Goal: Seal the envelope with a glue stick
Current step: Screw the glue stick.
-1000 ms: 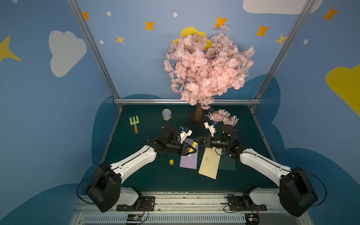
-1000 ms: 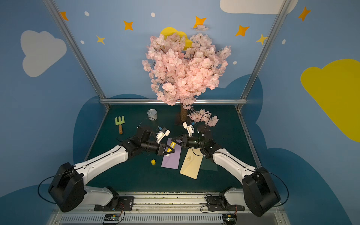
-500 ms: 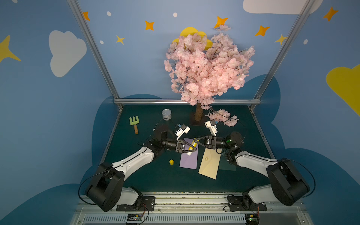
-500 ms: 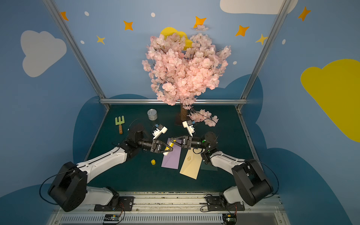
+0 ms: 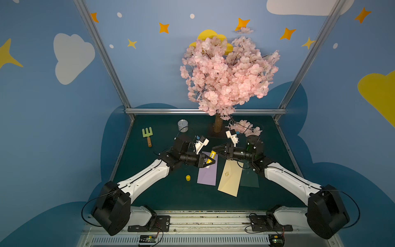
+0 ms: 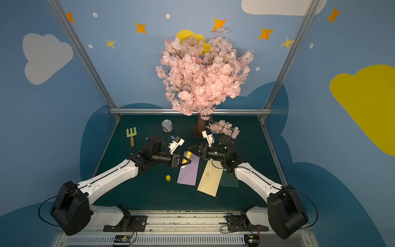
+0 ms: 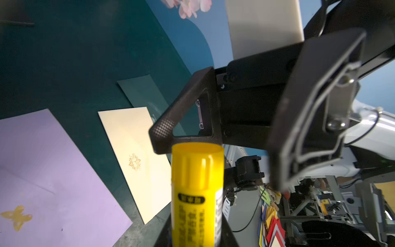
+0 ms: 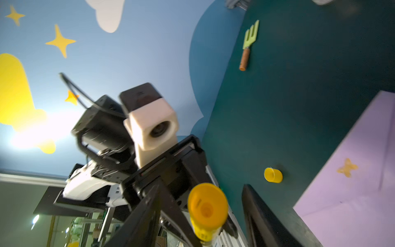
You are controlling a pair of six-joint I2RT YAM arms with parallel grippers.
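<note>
My left gripper (image 5: 207,161) is shut on the glue stick (image 5: 212,155), a yellow labelled cylinder held above the table's middle. In the left wrist view the glue stick (image 7: 196,192) rises from between the jaws, ribbed end outward. My right gripper (image 5: 215,149) faces it, open, with a finger on each side of that end and gaps between. In the right wrist view the glue stick (image 8: 206,206) sits between the black fingers (image 8: 263,216). Its small yellow cap (image 5: 188,178) lies loose on the mat. Below lie a purple envelope (image 5: 207,173), a cream envelope (image 5: 229,179) and a dark green envelope (image 5: 249,180).
A pink blossom tree (image 5: 226,72) stands at the back centre, with a fallen sprig (image 5: 245,127) beside its trunk. A silver tin (image 5: 183,125) and a green toy fork (image 5: 148,135) sit at the back left. Metal frame posts border the green mat (image 5: 162,198).
The right gripper has risen a little at the stick's end and its jaws have gone from shut to open around it. The left gripper has kept its hold on the stick.
</note>
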